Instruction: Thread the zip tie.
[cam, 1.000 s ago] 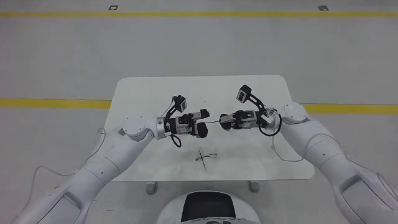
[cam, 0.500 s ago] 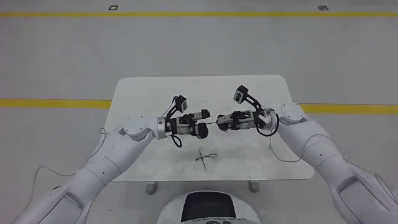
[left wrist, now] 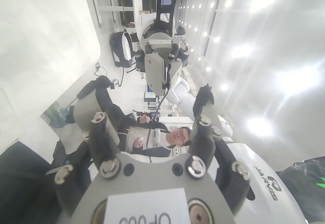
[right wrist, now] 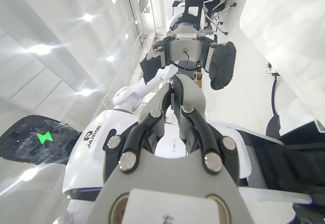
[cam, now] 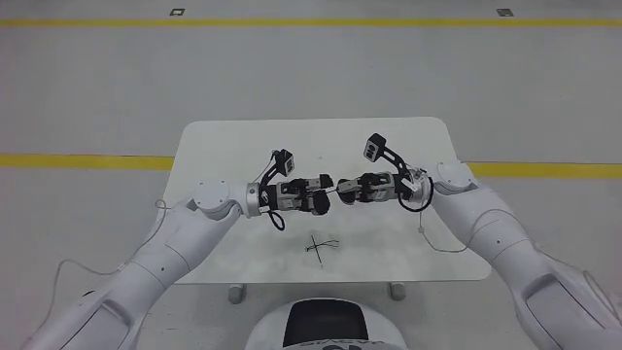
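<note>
Closer now, the right gripper pinching the thin black plastic zip tie meets the wide-open left gripper; slight misalignment could buckle it aside.

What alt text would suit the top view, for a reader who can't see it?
A white robot's left claw and right claw nearly touch above a white table, with a thin black zip tie running between them. Spare ties lie on the table nearer the robot.
</note>
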### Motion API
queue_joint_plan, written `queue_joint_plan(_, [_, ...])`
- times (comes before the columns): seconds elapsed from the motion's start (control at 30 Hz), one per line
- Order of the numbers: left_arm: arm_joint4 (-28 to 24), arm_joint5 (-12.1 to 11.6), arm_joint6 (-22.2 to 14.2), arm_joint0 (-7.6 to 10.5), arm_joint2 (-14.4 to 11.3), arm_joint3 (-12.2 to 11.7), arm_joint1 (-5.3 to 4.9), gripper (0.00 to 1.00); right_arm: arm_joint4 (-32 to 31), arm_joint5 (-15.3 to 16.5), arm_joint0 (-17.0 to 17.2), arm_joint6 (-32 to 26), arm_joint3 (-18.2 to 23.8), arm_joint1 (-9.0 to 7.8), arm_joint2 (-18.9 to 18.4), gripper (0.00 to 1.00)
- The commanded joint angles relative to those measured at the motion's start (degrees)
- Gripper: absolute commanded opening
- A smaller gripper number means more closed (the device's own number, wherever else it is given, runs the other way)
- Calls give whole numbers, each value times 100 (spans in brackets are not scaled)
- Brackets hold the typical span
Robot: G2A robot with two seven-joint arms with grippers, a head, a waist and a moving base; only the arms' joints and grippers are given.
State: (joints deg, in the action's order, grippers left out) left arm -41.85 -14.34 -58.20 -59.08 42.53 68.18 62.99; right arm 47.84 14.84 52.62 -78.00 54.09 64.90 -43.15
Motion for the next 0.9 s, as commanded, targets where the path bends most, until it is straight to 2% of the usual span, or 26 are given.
queue_joint_plan(0.0, [6,-1,-1,0,5,-5,5,39,-44,-18,-5,35,-28,13,-13,0])
queue_joint_plan(0.3, [41,-21,-45,-2,14,-29,31,20,-234,-156,-22,129,-137,81,-47,0])
queue_joint_plan(0.87, [75,-34,-97,-12,55,-71,67,13,-444,-297,-49,90,-308,201,-113,0])
